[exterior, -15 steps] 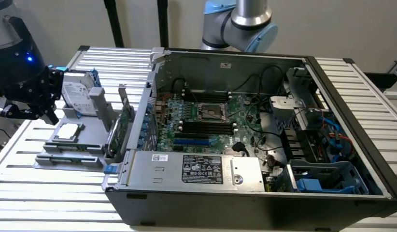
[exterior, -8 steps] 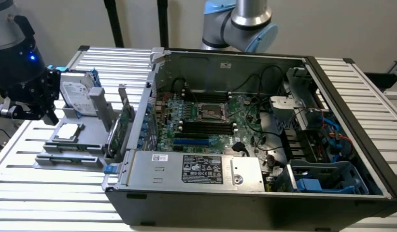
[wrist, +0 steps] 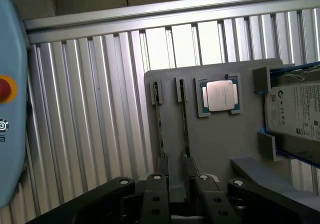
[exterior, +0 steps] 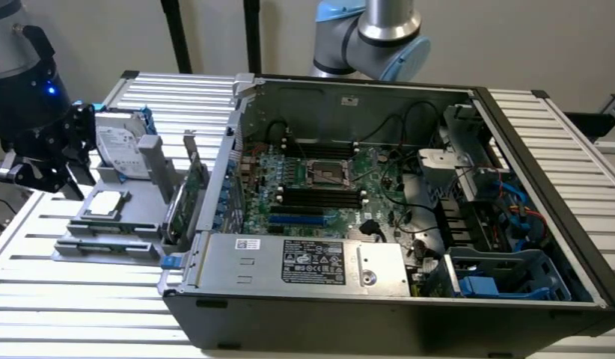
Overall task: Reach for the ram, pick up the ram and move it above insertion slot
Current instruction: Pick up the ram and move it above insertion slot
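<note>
Since the ram (wrist: pixel 184 128) looks light, stiff and brittle, we'd pinch its flat faces mid-length; the gripper (wrist: pixel 177 168) hangs spread nearby.

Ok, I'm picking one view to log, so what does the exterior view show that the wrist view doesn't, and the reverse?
The exterior view adds the open computer case, its black memory slots and a second arm. The wrist view adds a pendant with a red button. Both share the grey holder, its processor chip, the hard drive, two boards on edge and the gripper, open.
</note>
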{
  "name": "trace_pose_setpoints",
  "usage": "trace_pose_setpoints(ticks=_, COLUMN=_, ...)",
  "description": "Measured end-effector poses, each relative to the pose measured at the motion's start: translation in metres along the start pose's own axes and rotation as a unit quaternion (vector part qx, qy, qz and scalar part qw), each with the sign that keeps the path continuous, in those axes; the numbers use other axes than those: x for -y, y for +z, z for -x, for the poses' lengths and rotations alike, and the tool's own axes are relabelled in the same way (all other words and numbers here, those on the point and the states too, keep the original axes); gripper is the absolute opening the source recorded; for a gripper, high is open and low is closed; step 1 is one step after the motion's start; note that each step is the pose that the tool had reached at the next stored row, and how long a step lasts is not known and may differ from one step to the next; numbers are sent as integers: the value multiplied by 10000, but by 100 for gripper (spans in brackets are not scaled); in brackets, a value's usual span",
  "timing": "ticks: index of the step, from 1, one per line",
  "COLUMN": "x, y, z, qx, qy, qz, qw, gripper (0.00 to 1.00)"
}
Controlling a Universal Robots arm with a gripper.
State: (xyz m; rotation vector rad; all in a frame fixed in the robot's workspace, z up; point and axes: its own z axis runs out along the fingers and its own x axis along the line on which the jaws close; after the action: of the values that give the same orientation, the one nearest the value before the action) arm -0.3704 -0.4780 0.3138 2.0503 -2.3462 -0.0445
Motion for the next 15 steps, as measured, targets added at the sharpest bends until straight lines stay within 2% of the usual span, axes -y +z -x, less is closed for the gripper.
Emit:
trace_pose_setpoints(ticks=1, x=0, y=16, z=0, qx=-1, qy=0, qz=1, qw=10000, gripper=30)
trace_pose_setpoints(ticks=2, x=1, y=35, z=0, qx=0, qy=-2, qz=0, qw=10000, gripper=36)
trace_pose_setpoints(ticks=15, x=10, y=270, z=-2, qx=-3, qy=-60, qz=0, qw=10000, gripper=36)
